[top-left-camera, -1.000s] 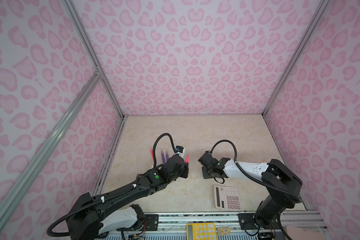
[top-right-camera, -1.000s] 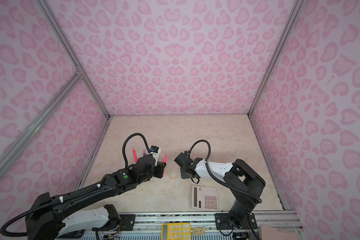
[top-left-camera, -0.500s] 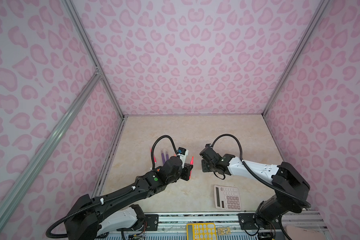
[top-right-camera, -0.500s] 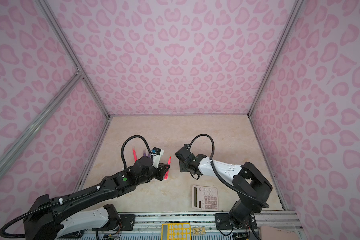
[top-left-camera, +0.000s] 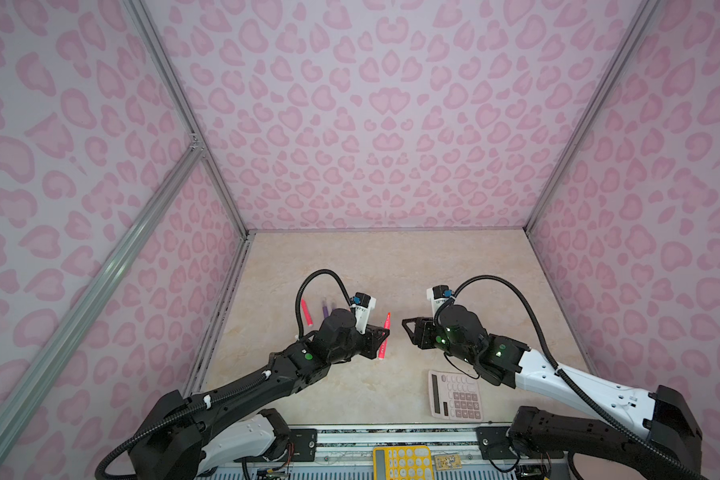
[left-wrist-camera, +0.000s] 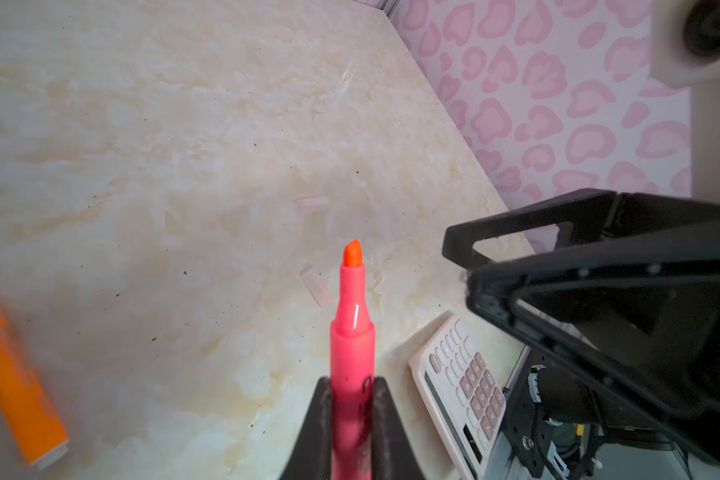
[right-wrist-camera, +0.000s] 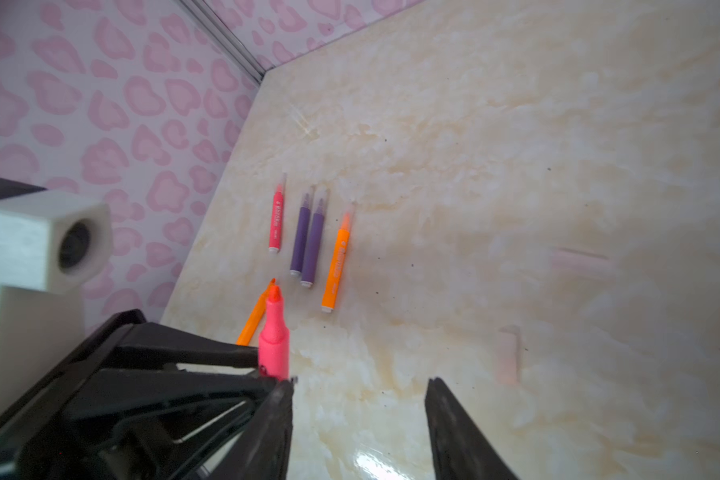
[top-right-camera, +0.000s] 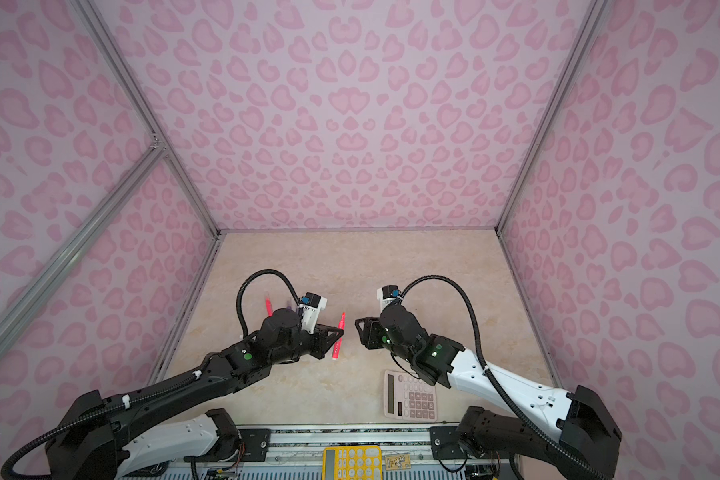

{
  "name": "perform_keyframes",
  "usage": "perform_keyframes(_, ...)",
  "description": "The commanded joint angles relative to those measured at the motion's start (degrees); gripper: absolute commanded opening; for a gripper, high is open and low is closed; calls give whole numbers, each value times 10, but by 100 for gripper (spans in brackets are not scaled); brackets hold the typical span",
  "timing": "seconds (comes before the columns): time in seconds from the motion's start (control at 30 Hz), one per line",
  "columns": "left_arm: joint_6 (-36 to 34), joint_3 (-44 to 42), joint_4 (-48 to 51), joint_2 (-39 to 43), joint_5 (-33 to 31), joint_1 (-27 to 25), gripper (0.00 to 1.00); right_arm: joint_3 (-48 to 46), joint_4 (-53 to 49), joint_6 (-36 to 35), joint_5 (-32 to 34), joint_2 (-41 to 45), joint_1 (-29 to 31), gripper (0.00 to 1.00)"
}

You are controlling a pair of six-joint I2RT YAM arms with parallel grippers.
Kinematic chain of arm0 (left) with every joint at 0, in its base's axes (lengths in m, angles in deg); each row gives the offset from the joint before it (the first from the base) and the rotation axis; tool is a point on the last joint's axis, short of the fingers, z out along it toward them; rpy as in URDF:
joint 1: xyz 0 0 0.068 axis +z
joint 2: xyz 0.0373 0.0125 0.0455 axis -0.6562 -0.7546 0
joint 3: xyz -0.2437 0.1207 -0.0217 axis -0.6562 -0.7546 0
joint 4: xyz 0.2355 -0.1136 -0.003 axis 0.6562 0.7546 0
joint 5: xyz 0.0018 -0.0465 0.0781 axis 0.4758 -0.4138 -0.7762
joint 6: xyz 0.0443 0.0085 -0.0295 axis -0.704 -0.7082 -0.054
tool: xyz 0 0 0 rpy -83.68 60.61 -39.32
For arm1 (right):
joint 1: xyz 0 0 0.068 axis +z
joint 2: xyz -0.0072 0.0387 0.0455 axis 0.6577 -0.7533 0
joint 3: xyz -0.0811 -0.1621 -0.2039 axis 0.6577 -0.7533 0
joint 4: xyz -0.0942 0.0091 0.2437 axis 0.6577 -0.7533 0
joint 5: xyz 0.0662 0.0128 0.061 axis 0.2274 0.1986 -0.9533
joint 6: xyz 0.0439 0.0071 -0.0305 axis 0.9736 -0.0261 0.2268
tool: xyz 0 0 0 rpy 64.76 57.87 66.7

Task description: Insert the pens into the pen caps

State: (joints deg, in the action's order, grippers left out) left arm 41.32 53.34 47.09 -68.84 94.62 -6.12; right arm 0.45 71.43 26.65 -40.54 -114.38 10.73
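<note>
**Fig.** The pink-red pen (left-wrist-camera: 352, 328) remains clamped in the left gripper (left-wrist-camera: 352, 388) above the table (top-left-camera: 350, 270) middle. The right gripper (right-wrist-camera: 358, 388), narrower 1 second earlier, is shown facing the pen tip, jaws parted and empty.

A pink-red pen (left-wrist-camera: 352, 357), purple pens (right-wrist-camera: 300, 237) and orange pen (right-wrist-camera: 336, 266) show against marbled beige table (top-left-camera: 391, 266) and pink-spotted walls (top-left-camera: 371, 104).

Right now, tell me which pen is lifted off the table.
The pink-red pen clamped in the left gripper, its tip uncapped; the other five pens lie flat on the table.
</note>
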Motion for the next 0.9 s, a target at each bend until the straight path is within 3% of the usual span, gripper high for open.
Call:
perform_keyframes(0.0, -3, 0, -31, -5, 27, 1, 3, 2, 91, 23, -31, -24, 10, 52)
perform_keyframes(0.27, -2, 1, -40, -11, 42, 1, 3, 29, 127, 48, -35, -111, 24, 41)
perform_keyframes(0.53, -5, 0, -35, -2, 33, 1, 3, 30, 136, 63, -12, -125, 41, 37)
perform_keyframes(0.7, -6, -7, -37, 10, 23, 0, 3, 31, 131, 76, -1, -139, 44, 26)
perform_keyframes(0.87, -11, -14, -36, 32, 9, 1, 3, 31, 128, 81, 3, -143, 45, 21)
